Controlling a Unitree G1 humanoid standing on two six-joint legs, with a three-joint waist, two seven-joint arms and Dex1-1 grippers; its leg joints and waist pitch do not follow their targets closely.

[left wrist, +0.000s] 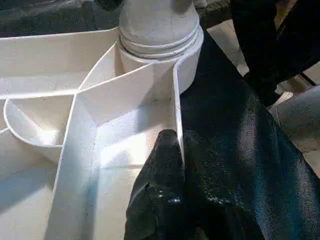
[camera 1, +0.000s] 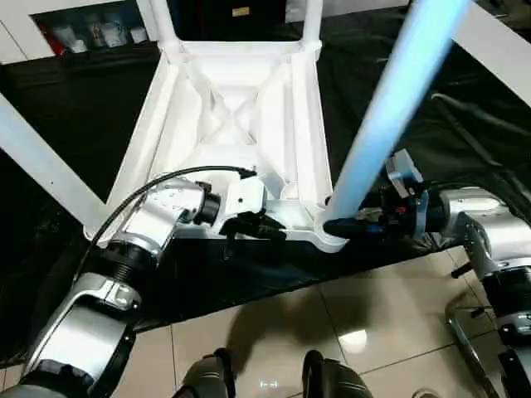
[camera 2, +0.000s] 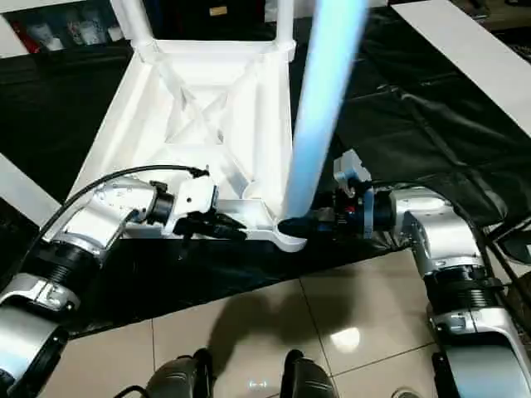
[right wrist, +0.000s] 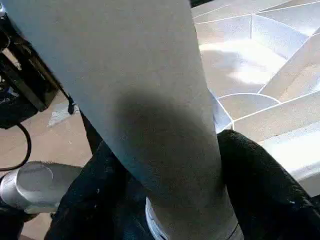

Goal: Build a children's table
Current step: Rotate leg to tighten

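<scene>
The children's table [camera 1: 232, 116] lies upside down on the black-covered worktable, its cross-ribbed underside facing up. Two legs [camera 1: 311, 21] stand in the far corner sockets, and another leg [camera 1: 41, 162] slants up at the near left. A fourth leg [camera 1: 390, 99] rises from the near right corner socket [left wrist: 160, 45]. My right gripper [camera 1: 340, 224] is at that leg's base, its fingers [right wrist: 250, 175] pressed against both sides of the tube. My left gripper [camera 1: 265, 228] is shut on the thin near rim wall [left wrist: 176, 100] of the top, just left of that socket.
The worktable's black cover [camera 1: 75, 108] ends close to me, with tiled floor [camera 1: 332, 315] below. A shelf with small items [camera 1: 91, 33] stands at the far left. A white board [camera 1: 498, 41] lies at the far right, with cables [camera 1: 473, 116] beside it.
</scene>
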